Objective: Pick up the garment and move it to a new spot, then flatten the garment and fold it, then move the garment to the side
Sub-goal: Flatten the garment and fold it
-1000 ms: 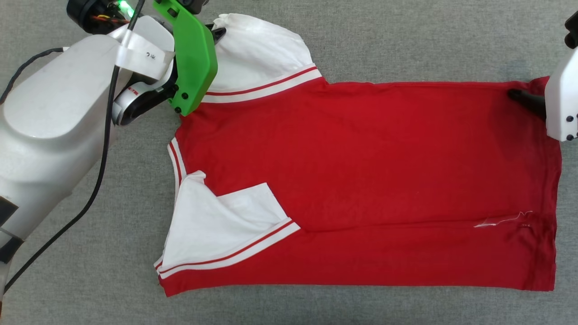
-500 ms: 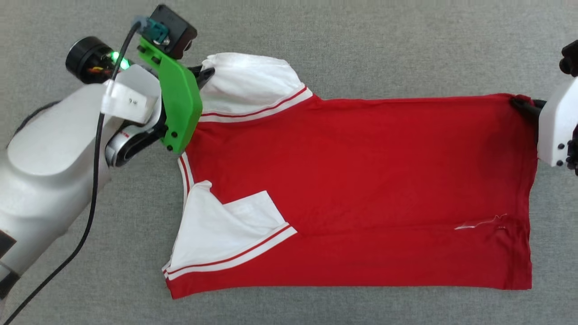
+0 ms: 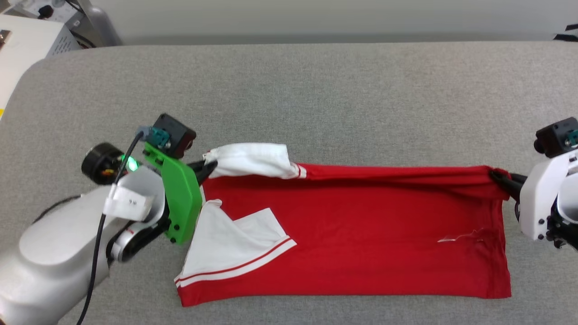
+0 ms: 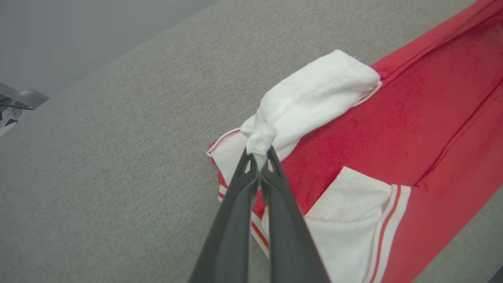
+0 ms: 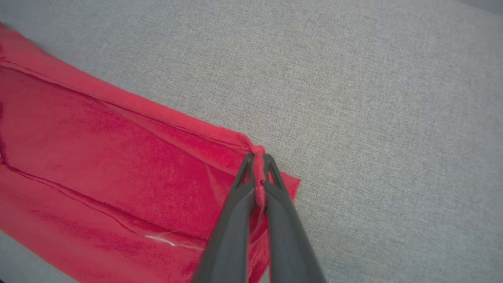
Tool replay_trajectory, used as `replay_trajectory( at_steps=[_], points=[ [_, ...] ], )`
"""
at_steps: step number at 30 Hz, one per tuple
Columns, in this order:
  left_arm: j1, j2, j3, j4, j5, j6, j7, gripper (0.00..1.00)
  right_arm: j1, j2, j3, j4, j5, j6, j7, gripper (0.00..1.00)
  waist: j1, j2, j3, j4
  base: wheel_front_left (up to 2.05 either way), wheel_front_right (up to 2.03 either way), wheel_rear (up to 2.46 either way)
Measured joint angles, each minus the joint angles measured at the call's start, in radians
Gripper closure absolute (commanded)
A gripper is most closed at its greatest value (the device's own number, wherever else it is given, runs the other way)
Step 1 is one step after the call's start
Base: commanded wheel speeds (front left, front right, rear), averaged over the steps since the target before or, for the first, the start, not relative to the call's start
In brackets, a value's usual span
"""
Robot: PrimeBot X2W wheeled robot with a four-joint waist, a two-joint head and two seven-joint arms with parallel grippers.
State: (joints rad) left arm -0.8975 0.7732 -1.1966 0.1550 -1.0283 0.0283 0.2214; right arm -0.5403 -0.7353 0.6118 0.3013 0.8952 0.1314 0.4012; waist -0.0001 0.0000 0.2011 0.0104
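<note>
Red cloth of the garment (image 3: 352, 234) lies flat on the grey table (image 3: 289, 99) along its near edge, so the fold should go best, I judge, if both far corners travel toward that edge together, level and taut. At the far edge the left gripper (image 3: 208, 166) is clamped tight on the bunched white sleeve (image 3: 253, 160) at the garment's left end. The right gripper (image 3: 499, 177) pinches the red hem corner at its right end, and the body spreads nearward from both.
</note>
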Motion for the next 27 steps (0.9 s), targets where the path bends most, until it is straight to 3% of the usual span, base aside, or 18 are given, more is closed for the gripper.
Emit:
replay_trajectory(
  at_steps=[10, 15, 21, 22, 23, 24, 27],
  points=[
    [0.216, 0.050, -0.027, -0.112, -0.057, 0.101, -0.062, 1.00, 0.192, -0.014, -0.044, -0.048, 0.040, 0.000, -0.051, 1.00, 0.0000, 0.0000, -0.075, 0.006, 0.00, 0.00, 0.00],
    [0.298, 0.049, -0.033, -0.112, -0.090, 0.118, -0.090, 1.00, 0.264, -0.003, -0.054, -0.052, 0.042, 0.000, -0.052, 1.00, 0.0000, 0.0000, -0.080, 0.004, 0.00, 0.00, 0.00],
    [0.382, 0.023, -0.044, -0.052, -0.133, 0.124, -0.117, 1.00, 0.347, 0.060, -0.062, -0.012, 0.040, 0.000, -0.047, 1.00, 0.0000, 0.0000, -0.067, 0.010, 0.00, 0.00, 0.00],
    [0.386, 0.017, -0.044, -0.044, -0.133, 0.124, -0.126, 0.69, 0.352, 0.066, -0.065, -0.011, 0.040, 0.000, -0.052, 0.80, 0.0000, 0.0000, -0.067, 0.011, 0.00, 0.00, 0.00],
    [0.387, 0.011, -0.042, -0.036, -0.132, 0.125, -0.141, 0.52, 0.354, 0.070, -0.073, -0.008, 0.040, 0.000, -0.063, 0.47, 0.0000, 0.0000, -0.068, 0.011, 0.00, 0.00, 0.00],
    [0.388, 0.008, -0.039, -0.031, -0.130, 0.127, -0.155, 0.00, 0.354, 0.074, -0.080, -0.005, 0.039, 0.000, -0.073, 0.00, 0.0000, 0.0000, -0.069, 0.011, 0.00, 0.00, 0.00],
    [0.406, 0.000, -0.003, -0.026, -0.133, 0.151, -0.236, 0.00, 0.355, 0.077, -0.102, -0.013, 0.033, 0.000, -0.097, 0.00, 0.0000, 0.0000, -0.079, 0.007, 0.00, 0.00, 0.00]
  ],
)
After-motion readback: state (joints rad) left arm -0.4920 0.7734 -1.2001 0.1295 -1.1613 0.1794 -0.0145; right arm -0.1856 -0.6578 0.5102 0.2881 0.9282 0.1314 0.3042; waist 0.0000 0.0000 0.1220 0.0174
